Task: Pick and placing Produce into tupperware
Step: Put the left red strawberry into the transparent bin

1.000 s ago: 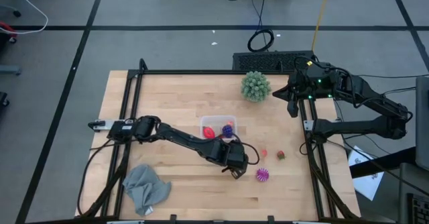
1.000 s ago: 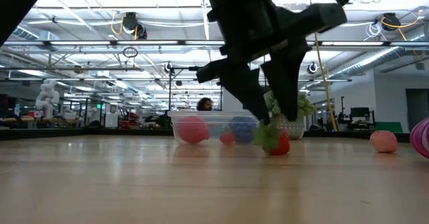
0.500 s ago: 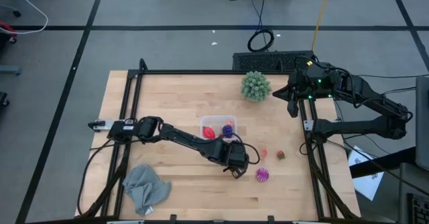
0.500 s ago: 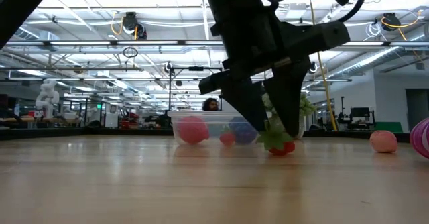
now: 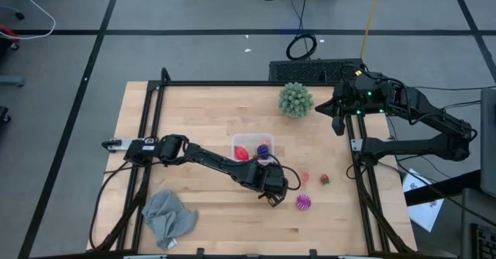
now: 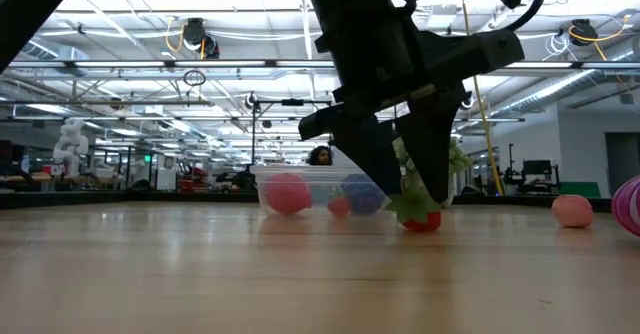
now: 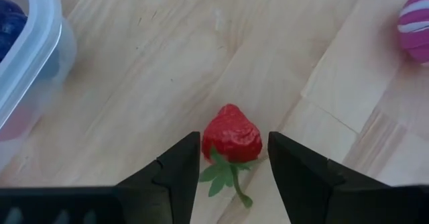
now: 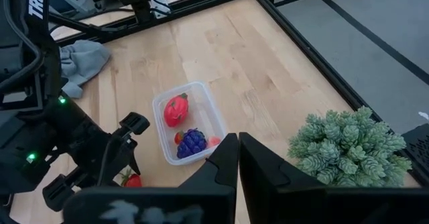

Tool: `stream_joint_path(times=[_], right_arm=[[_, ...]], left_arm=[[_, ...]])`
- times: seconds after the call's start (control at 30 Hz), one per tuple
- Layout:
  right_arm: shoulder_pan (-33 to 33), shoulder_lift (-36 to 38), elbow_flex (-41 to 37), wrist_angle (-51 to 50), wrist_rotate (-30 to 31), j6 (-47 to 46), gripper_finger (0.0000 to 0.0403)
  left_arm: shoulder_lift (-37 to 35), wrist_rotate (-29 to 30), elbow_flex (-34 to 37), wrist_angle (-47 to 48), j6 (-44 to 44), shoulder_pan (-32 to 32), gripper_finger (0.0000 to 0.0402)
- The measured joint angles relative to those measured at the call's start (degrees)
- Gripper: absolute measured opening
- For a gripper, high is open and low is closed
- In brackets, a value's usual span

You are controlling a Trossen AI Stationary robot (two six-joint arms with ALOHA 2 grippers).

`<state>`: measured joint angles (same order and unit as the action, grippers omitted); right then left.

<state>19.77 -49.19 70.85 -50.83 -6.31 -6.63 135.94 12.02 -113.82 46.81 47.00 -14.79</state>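
A red toy strawberry (image 7: 231,133) lies on the table, also seen in the low view (image 6: 421,218). My left gripper (image 7: 233,167) is open and points down over it, one finger on each side; it also shows in the high view (image 5: 273,198). The clear tupperware (image 5: 253,147) stands just beyond it and holds a red piece (image 8: 176,110), a dark purple piece (image 8: 192,143) and a small red one. My right gripper (image 8: 238,158) is shut and empty, up at the table's far right (image 5: 338,124). My left gripper's fingers (image 7: 179,167) stand close on either side of the strawberry's leafy end (image 7: 221,170), coming from above. The strawberry rests on the table. I cannot tell whether the fingers touch it.
A striped magenta piece (image 5: 303,202), a pink piece (image 5: 304,177) and a small red piece (image 5: 324,179) lie on the table to the right of my left gripper. A green spiky ball (image 5: 295,99) stands at the far edge. A grey cloth (image 5: 169,216) lies near left.
My left gripper has come down a little, so its fingertips now stand lower around the strawberry.
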Motion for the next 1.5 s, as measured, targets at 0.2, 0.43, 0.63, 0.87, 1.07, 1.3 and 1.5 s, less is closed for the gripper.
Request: stream_joint_path(times=[0.2,0.43,0.63,0.87,1.07,1.3,1.5], right_arm=[[0.0,0.0,-0.01,0.0,0.0,0.0,0.0004],[0.0,-0.02,0.0,0.77,0.0,0.0,0.0004],[0.0,-0.02,0.0,2.04,0.0,0.0,0.0004],[0.0,-0.02,0.0,2.43,0.0,0.0,0.0004],[0.0,-0.02,0.0,2.43,0.0,0.0,0.0004],[0.0,-0.02,0.0,2.43,0.0,0.0,0.0004],[0.0,-0.02,0.0,2.39,-0.02,0.0,0.0004]], left_arm=[[0.17,0.41,0.0,-0.06,-0.01,0.02,0.0181],[2.16,-1.54,-0.03,-1.13,0.66,0.04,0.0181],[2.05,-1.08,-0.04,-1.14,1.13,0.04,0.0181],[2.03,-1.07,-0.02,-1.03,1.77,0.07,0.0181],[1.97,-1.21,-0.02,-1.07,2.65,0.04,0.015],[1.74,-1.78,-0.01,-1.43,2.8,0.02,0.0142],[1.02,-2.18,0.02,-1.97,3.48,0.0,0.0156]])
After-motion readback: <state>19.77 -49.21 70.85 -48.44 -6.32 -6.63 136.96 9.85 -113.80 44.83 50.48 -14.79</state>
